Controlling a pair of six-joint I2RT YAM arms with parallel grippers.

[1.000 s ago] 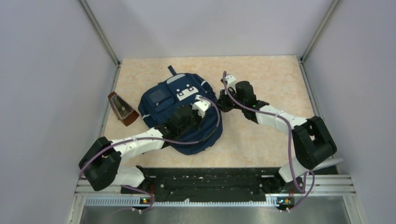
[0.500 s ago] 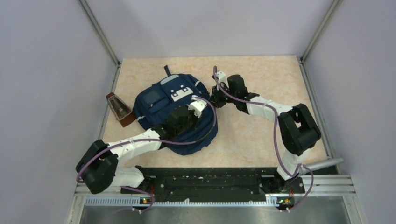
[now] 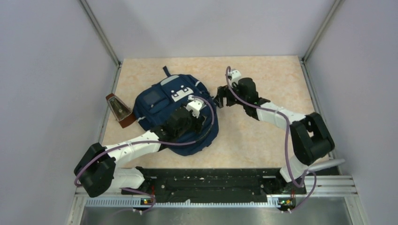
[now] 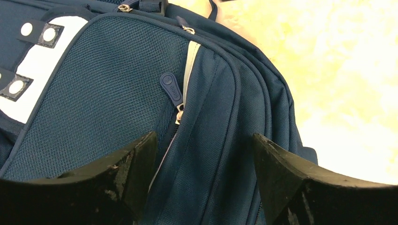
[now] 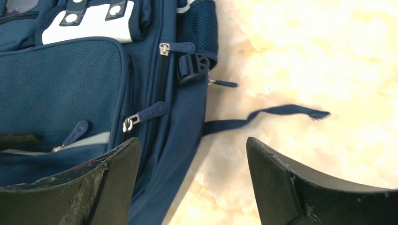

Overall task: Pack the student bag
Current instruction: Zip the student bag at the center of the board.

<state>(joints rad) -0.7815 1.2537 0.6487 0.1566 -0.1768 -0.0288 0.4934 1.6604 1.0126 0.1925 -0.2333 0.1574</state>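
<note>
The student bag (image 3: 162, 105) is a navy backpack lying flat on the table, its white patch (image 3: 180, 95) facing up. My left gripper (image 3: 201, 117) hovers over the bag's right half. In the left wrist view this gripper (image 4: 202, 137) is open, its fingers standing apart over the blue fabric beside a zip pull (image 4: 171, 89), gripping nothing. My right gripper (image 3: 220, 100) sits at the bag's right edge. In the right wrist view it (image 5: 192, 140) is open, with one finger over the bag's (image 5: 65, 79) side and the other over the bare table.
A brown wedge-shaped object (image 3: 119, 109) stands on the table against the bag's left side, near the left wall. A loose blue strap (image 5: 281, 111) trails from the bag onto the table, below a black buckle (image 5: 193, 65). Walls close in the table on three sides.
Both grippers went from shut to open. The right gripper moved left, then back to the right, and is still at the bag's edge. The bag slid slightly left a second ago and now lies still.
</note>
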